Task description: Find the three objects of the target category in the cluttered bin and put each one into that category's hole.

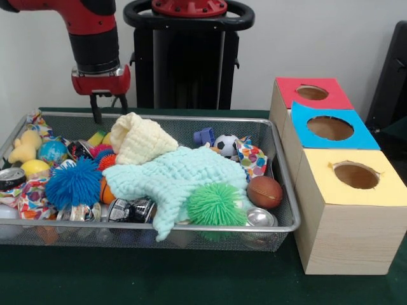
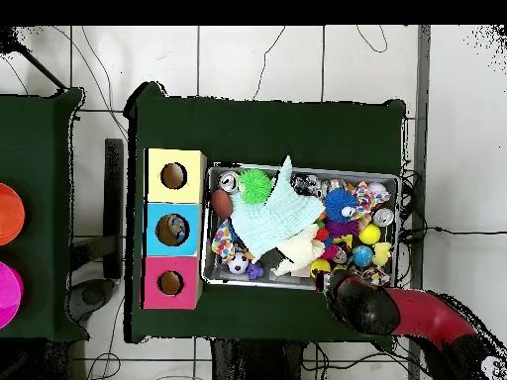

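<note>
Well, no legible labels; claw [image 1: 107, 107] over bin [image 1: 283, 190] corner, wide open, empty.

A silver mesh bin [image 1: 283, 171] on a dark green counter [image 1: 159, 279] holds a mint knit cloth [image 1: 184, 175], a cream knit cloth [image 1: 143, 136], blue [image 1: 73, 184] and green [image 1: 216, 204] spiky balls and a black-and-white football [image 1: 225, 145]. Alongside, pale wooden boxes carry red [image 1: 311, 93], blue [image 1: 331, 127] and yellow [image 1: 356, 176] tops.
</note>
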